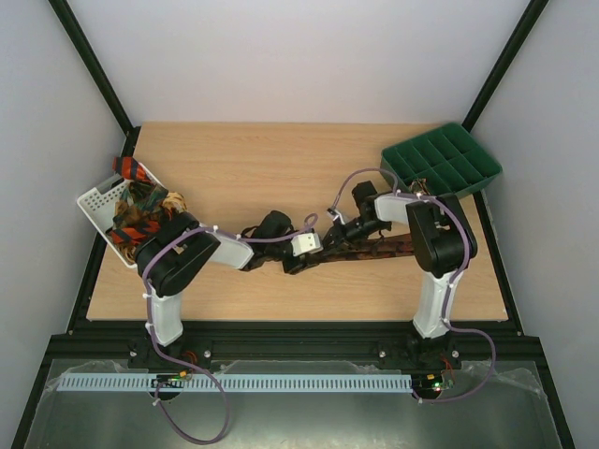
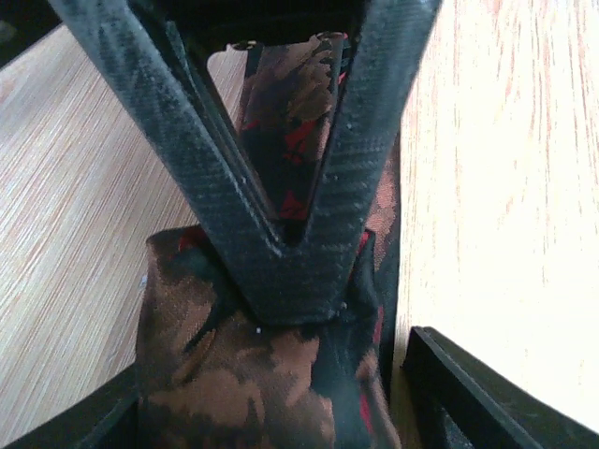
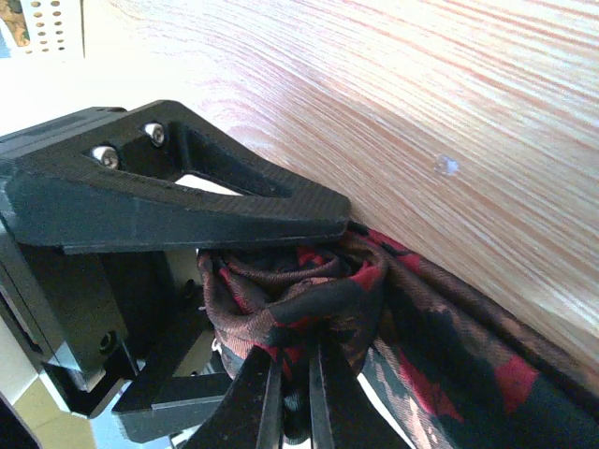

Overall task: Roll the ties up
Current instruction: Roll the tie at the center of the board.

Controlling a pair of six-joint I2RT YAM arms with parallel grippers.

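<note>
A dark brown tie with reddish specks (image 1: 379,248) lies across the table in front of the right arm, its left end wound into a small roll (image 3: 281,290). My right gripper (image 3: 295,383) is shut on the roll's core; its fingers show as a black V (image 2: 290,271) in the left wrist view. My left gripper (image 2: 271,416) is open, its fingers (image 2: 477,388) straddling the tie (image 2: 234,374); one finger (image 3: 187,201) lies along the roll. Both grippers, the left (image 1: 298,262) and the right (image 1: 328,245), meet at table centre.
A white slotted basket (image 1: 94,201) at the left edge holds several other ties (image 1: 140,220), orange-and-black striped and tan-gold. A green compartment tray (image 1: 440,159) sits at the back right. Bare wood (image 1: 271,168) lies behind the grippers.
</note>
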